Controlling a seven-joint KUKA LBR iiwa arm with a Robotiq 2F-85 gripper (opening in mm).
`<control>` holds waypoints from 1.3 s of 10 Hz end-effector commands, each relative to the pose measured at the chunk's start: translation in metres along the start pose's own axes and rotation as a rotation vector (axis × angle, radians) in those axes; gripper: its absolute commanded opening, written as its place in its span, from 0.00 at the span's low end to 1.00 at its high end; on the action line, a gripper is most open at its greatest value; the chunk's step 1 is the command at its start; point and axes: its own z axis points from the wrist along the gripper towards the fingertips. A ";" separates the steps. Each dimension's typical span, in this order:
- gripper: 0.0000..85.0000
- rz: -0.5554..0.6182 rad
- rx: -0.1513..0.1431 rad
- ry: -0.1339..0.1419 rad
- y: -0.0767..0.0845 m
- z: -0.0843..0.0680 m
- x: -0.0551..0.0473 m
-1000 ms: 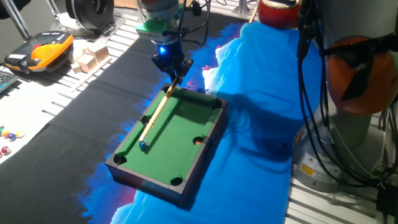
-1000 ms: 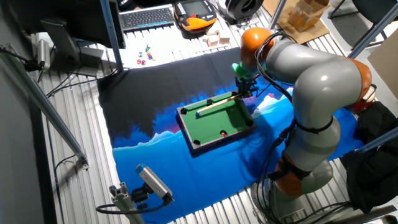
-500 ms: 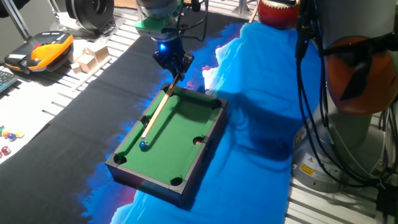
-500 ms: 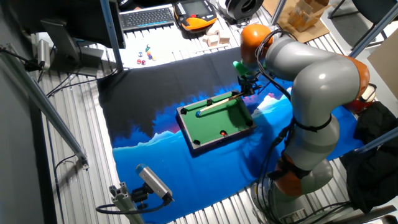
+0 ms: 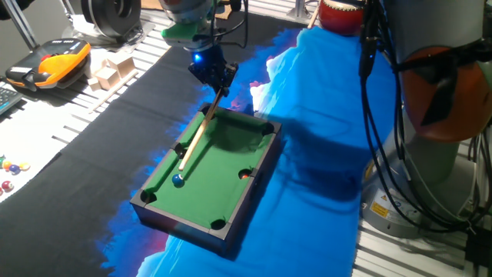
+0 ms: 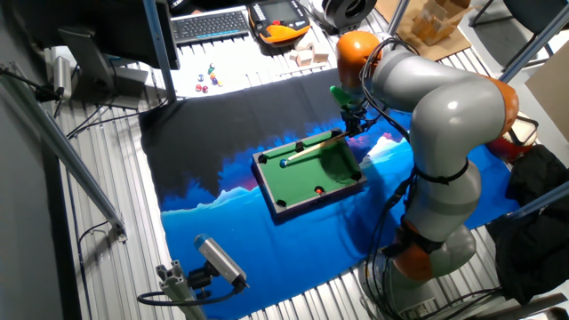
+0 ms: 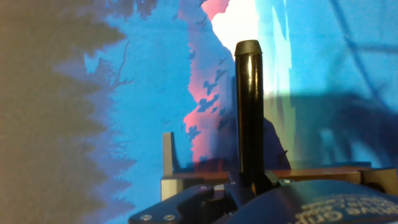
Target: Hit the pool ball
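Note:
The pool ball (image 5: 177, 180) is a tiny glossy blue ball on the green felt of the miniature pool table (image 5: 254, 181), near its left rail. It also shows in the other fixed view (image 6: 284, 164). My gripper (image 5: 217, 83) hangs over the table's far end, shut on a wooden cue stick (image 5: 197, 131). The cue slopes down toward the ball, and its tip stops a short gap away. The hand view shows the cue's black butt (image 7: 249, 112) standing up from the hand. A small reddish-orange ball (image 5: 245, 175) lies by a right-side pocket.
The table stands on a black-and-blue cloth (image 5: 323, 92). Wooden blocks (image 5: 108, 73), an orange-black pendant (image 5: 50, 61) and tiny loose coloured balls (image 5: 11, 165) lie to the left. The arm's base and cables (image 5: 430, 154) rise at the right.
The gripper has drawn back and up toward the table's far end. The cue's tip has pulled away from the blue ball. The ball has not moved.

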 end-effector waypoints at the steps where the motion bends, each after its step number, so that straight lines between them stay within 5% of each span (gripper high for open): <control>1: 0.00 -0.001 0.005 -0.006 0.000 0.001 -0.002; 8: 0.00 -0.003 0.024 -0.026 0.004 0.003 -0.002; 10: 0.00 0.010 0.022 -0.021 0.004 0.002 0.009; 13: 0.00 0.040 0.005 -0.001 0.004 0.004 0.053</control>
